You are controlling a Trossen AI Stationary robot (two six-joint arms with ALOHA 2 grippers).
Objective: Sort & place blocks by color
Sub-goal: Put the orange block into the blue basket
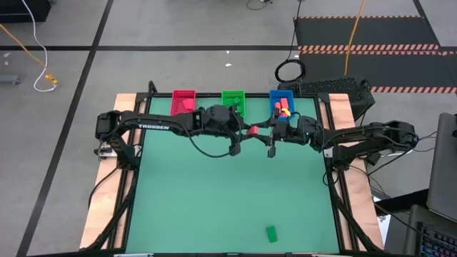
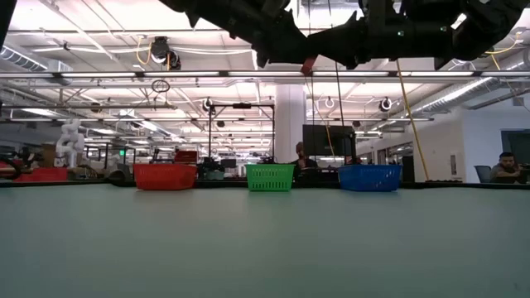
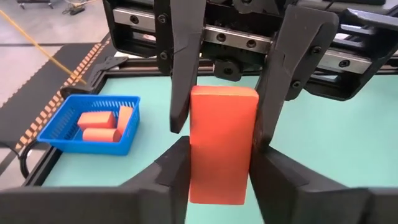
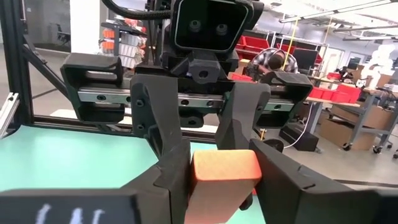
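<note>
A red block (image 1: 253,131) hangs in the air between my two grippers, above the far middle of the green table and in front of the bins. My left gripper (image 1: 247,133) reaches it from the left and my right gripper (image 1: 259,133) from the right; both are shut on it. In the low view the red block (image 2: 308,64) shows high above the table top. A green block (image 1: 271,233) lies flat on the table near its near edge. Red-pink blocks (image 3: 99,124) lie in the blue bin. My left gripper (image 3: 221,180) pinches the red block's nearer end (image 3: 217,177) between its two fingers, coming level from the table's left, fingers along the block. The block is lifted clear of the table. My right gripper (image 4: 224,186) pinches the block's opposite end (image 4: 224,171) between its two fingers, level from the table's right; in the left wrist view its fingers (image 3: 183,93) flank the block's far part.
Three open bins stand in a row at the far edge: red bin (image 1: 183,101), green bin (image 1: 233,99) with green pieces, blue bin (image 1: 280,104). The green table (image 1: 214,200) has wide open room in its middle and near half. A person sits in the room beyond (image 2: 505,168).
</note>
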